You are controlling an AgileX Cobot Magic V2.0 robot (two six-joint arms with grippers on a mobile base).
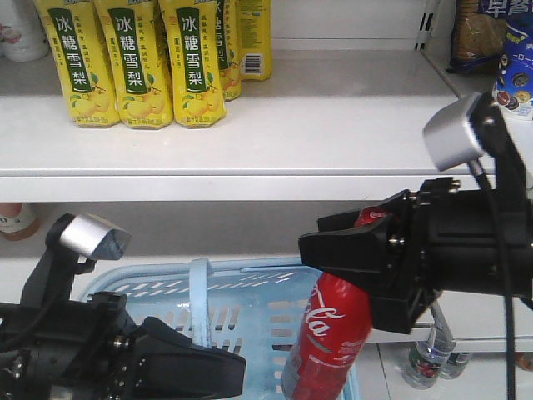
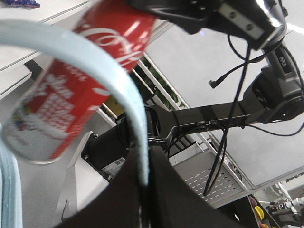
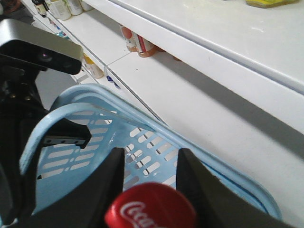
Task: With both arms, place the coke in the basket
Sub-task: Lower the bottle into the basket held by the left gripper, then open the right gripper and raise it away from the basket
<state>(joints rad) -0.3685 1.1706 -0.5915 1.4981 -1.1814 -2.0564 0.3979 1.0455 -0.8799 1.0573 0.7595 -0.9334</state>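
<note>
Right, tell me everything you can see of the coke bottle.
The coke is a slim, glossy all-red bottle with white Coca-Cola script and a red cap. The right tool is shut on its neck just under the cap, so it hangs slightly tilted over one end of the light blue basket. In the left wrist view its base touches nothing.

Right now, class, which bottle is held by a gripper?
The red coke, gripped at its neck by the right gripper; the yellow bottles stand on the shelf.

Strap handle [image 1: 200,302] spans the open basket [image 1: 250,271] beside the coke [image 1: 329,333].
</note>
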